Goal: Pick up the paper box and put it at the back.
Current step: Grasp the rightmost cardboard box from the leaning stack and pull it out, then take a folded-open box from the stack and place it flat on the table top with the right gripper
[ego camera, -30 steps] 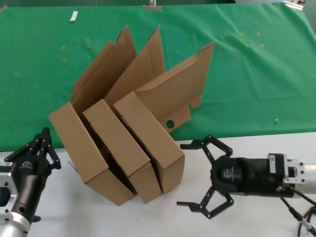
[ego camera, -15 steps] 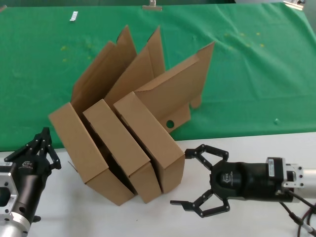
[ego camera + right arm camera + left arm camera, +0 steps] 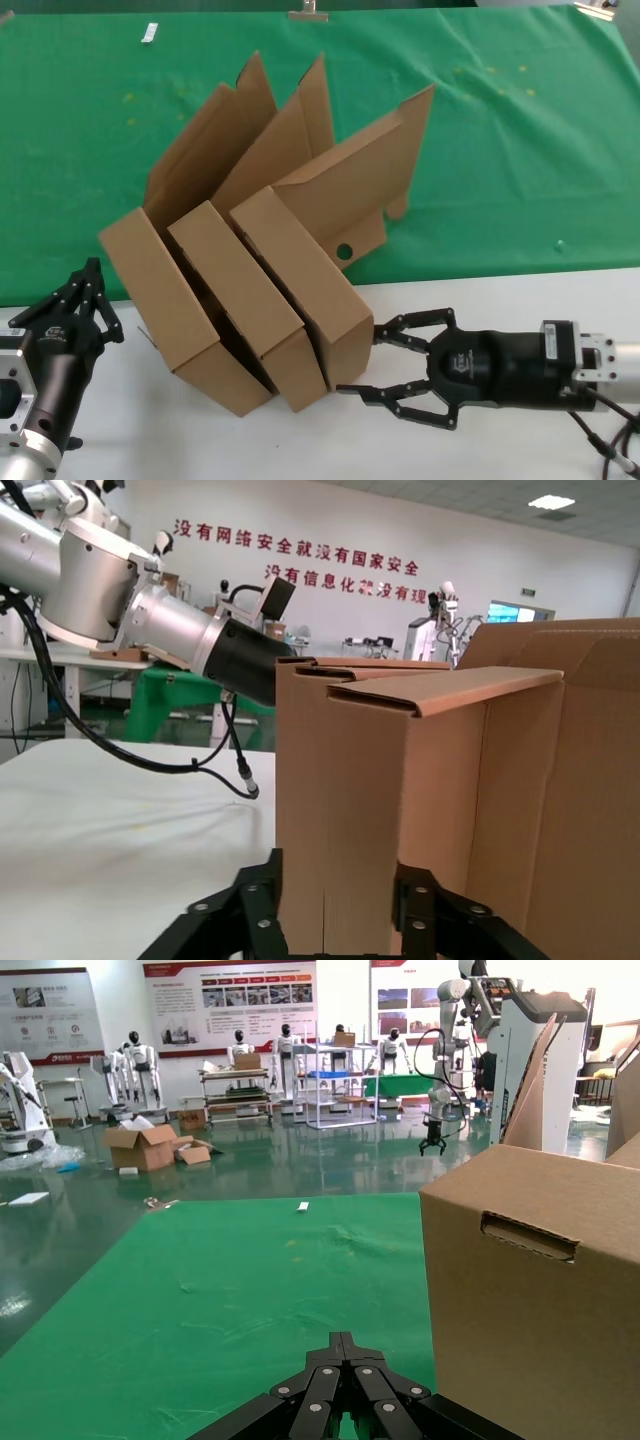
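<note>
Black fingers of the right gripper (image 3: 372, 362) are spread either side of the near corner of the paper box (image 3: 300, 290), the rightmost of three alike; the right wrist view shows the cardboard wall sitting between the two fingers (image 3: 250, 905), which have not clamped on it. That box stands tilted on the white tabletop (image 3: 520, 300), its tall lid leaning back over the green cloth (image 3: 520, 150), and its side wall lies against the middle box (image 3: 240, 300), which in turn leans on the left box (image 3: 160, 300). The left gripper (image 3: 75, 300) waits at the near left, just beside the left box, with its fingers drawn together to a point. From here the main risk, as I judge it, is in the lift: the three boxes are packed so close that dragging the right one upward could tip or pull the middle one along with it. A pinch on thin cardboard near a corner may also buckle the wall or let the box swing, and the tall open lid could catch its neighbour's lid on the way to the back.
</note>
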Robot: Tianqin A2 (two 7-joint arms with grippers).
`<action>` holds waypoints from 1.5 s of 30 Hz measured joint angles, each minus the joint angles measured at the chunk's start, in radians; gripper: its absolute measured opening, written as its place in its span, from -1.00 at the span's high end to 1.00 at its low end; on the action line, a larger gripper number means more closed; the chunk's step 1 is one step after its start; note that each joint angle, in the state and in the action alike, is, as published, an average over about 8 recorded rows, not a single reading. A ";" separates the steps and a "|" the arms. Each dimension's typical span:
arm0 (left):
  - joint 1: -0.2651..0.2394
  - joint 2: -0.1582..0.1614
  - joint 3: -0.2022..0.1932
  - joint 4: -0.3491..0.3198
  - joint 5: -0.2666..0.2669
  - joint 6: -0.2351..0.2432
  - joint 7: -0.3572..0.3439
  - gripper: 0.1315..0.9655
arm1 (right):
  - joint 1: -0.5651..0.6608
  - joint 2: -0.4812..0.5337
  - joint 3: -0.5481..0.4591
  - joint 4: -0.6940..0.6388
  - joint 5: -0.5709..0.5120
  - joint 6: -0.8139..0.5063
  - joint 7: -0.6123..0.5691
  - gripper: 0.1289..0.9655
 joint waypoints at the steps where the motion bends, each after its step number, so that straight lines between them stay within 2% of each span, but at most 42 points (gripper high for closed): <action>1: 0.000 0.000 0.000 0.000 0.000 0.000 0.000 0.97 | 0.000 0.001 0.000 0.000 -0.001 0.000 0.000 0.22; 3: 0.000 0.000 0.000 0.000 0.000 0.000 0.000 0.97 | -0.001 0.002 -0.001 0.001 -0.002 0.000 0.000 0.22; 10: 0.000 0.000 0.000 0.000 0.000 0.000 0.000 0.97 | -0.008 0.014 -0.023 0.015 0.024 0.000 0.005 0.57; 20: 0.000 0.000 0.000 0.000 0.000 0.000 0.000 0.97 | -0.031 0.045 -0.128 0.064 0.150 0.000 0.022 0.86; 28: 0.000 0.000 0.000 0.000 0.000 0.000 0.000 0.91 | -0.052 0.081 -0.171 0.123 0.228 0.000 0.033 0.93; 34: 0.000 0.000 0.000 0.000 0.000 0.000 0.000 0.82 | -0.107 0.125 -0.128 0.254 0.255 0.015 0.087 0.94; 41: 0.000 0.000 0.000 0.000 0.000 0.000 0.000 0.59 | -0.216 0.194 -0.031 0.514 0.271 0.105 0.205 0.94; 45: 0.000 0.000 0.000 0.000 0.000 0.000 0.000 0.59 | -0.266 0.239 0.019 0.661 0.270 0.182 0.276 0.94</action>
